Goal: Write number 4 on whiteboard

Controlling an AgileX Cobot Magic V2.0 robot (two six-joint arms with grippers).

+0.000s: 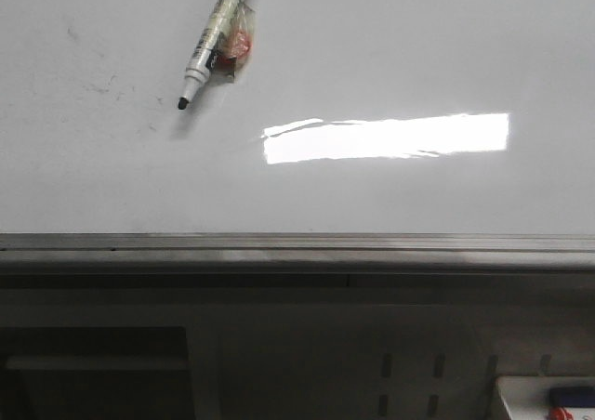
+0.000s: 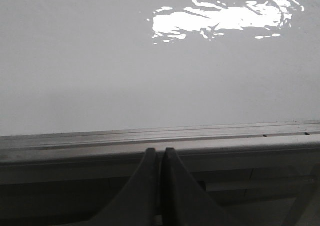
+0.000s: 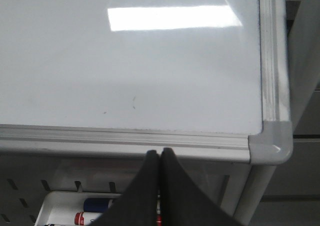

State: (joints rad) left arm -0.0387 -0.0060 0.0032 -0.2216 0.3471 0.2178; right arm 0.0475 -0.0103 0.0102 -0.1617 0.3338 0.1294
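Note:
The whiteboard [image 1: 390, 197] is a glossy white board with a grey metal rail along its near edge. It fills most of the front view, and its corner shows in the right wrist view [image 3: 150, 76]. No number 4 shows on it, only faint grey smudges. A white marker [image 1: 212, 39] with a black tip lies uncapped on the board at the far left. My left gripper [image 2: 160, 152] is shut and empty, just short of the board's rail [image 2: 150, 136]. In the same way, my right gripper [image 3: 159, 152] is shut and empty below the rail near the board's right corner.
A red and clear scrap [image 1: 237, 44] lies beside the marker. Under the board at the right sits a white tray [image 3: 65, 206] holding a blue item and a red-capped item. A bright lamp reflection [image 1: 386, 137] lies across the board's middle.

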